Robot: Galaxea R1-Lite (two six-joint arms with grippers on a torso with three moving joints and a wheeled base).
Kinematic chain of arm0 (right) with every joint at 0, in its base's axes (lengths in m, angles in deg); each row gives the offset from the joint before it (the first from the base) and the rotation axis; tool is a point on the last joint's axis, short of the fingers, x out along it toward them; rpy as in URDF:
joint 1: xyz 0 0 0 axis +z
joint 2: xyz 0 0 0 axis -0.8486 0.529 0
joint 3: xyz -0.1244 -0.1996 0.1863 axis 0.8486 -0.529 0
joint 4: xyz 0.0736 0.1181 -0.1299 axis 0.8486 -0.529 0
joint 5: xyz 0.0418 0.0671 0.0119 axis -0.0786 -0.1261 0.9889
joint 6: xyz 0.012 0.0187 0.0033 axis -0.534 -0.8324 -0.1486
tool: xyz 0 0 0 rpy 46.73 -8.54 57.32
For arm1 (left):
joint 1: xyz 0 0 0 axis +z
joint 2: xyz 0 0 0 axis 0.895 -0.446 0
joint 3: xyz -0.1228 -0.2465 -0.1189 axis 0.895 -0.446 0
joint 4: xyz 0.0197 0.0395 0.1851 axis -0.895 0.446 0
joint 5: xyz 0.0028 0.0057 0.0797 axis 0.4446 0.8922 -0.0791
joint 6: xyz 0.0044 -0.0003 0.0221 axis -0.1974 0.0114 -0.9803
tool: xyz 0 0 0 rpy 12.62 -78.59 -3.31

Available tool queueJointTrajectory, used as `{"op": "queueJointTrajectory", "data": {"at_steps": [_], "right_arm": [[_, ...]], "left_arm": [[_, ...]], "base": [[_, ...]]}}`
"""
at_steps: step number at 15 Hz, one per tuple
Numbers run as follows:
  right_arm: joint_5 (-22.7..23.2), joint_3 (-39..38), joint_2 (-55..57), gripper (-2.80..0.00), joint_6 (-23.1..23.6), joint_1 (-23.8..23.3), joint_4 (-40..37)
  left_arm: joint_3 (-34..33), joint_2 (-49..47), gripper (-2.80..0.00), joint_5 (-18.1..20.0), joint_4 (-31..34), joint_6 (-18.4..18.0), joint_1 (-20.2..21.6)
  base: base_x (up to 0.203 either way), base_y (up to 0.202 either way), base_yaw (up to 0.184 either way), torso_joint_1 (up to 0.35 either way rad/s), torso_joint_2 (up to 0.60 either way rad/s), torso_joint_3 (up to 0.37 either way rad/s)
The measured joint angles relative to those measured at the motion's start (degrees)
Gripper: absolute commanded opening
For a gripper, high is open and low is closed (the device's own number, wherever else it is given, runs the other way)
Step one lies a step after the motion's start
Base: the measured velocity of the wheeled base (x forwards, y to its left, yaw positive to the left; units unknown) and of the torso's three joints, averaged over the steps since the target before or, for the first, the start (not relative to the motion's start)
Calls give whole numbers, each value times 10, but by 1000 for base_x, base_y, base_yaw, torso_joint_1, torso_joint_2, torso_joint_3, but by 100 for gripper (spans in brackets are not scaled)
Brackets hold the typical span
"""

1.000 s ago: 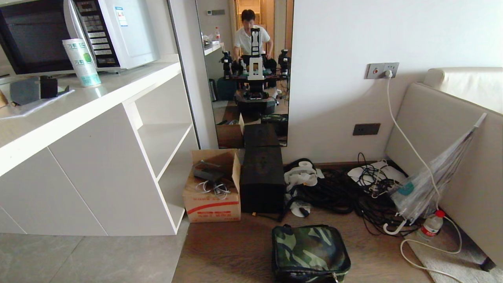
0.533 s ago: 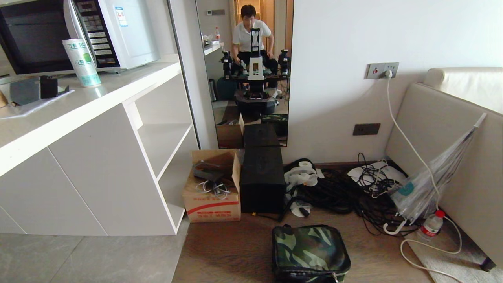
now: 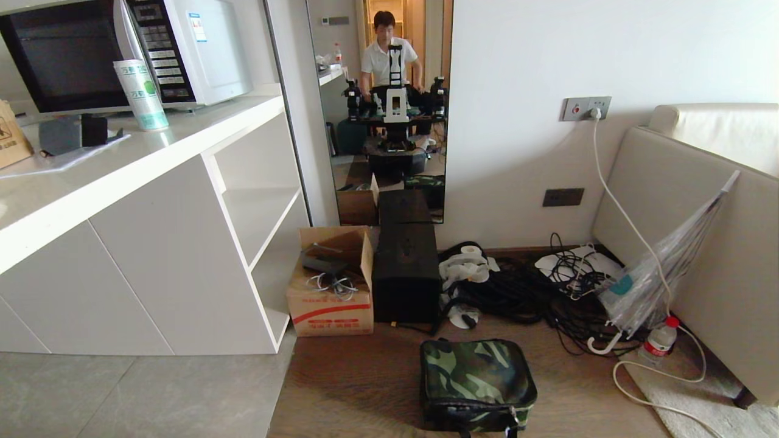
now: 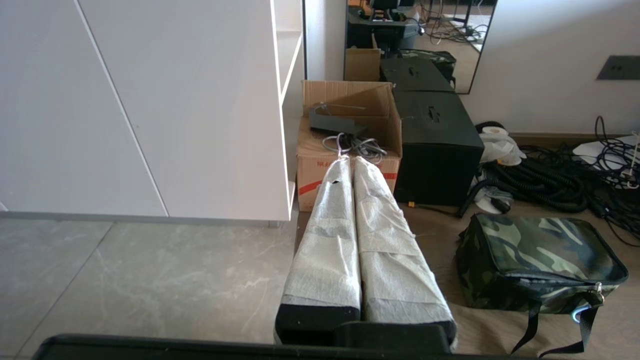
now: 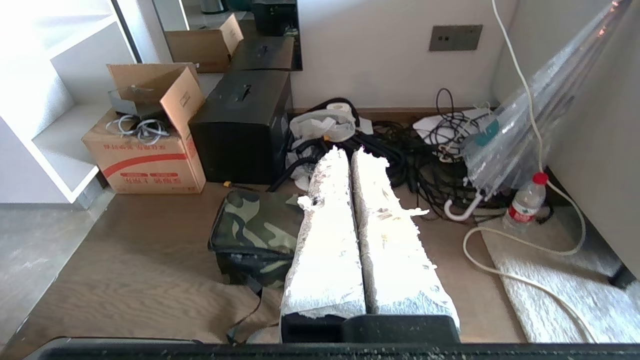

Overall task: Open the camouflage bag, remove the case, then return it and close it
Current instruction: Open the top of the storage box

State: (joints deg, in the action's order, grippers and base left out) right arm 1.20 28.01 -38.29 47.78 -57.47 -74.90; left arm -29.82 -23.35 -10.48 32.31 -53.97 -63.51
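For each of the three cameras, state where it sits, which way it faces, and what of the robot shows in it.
Head view: high on the robot, facing forward and down at the camouflage bag; no arm shows directly.
Left wrist view: low behind the left end effector, shut, facing the cardboard carton.
Right wrist view: low behind the right end effector, shut, facing the cables.
All three share the bag and the black box.

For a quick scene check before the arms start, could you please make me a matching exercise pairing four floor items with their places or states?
Things:
1. camouflage bag
2. cardboard carton
3. black box
4. water bottle

Places or states:
A. open, with cables inside
B. upright by the sofa, beside the umbrella's handle
C. zipped shut on the wooden floor, nearest the robot
D. between the carton and the heap of black cables

Pairs: 1-C, 2-A, 3-D, 4-B
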Motion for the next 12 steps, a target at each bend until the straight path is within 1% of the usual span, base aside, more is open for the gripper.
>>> {"op": "queueJointTrajectory", "data": {"at_steps": [12], "right_arm": [[0, 0, 0, -280, -1, 0, 0]], "left_arm": [[0, 0, -280, 0, 0, -1, 0]], "base": [[0, 0, 0, 0, 0, 0]]}}
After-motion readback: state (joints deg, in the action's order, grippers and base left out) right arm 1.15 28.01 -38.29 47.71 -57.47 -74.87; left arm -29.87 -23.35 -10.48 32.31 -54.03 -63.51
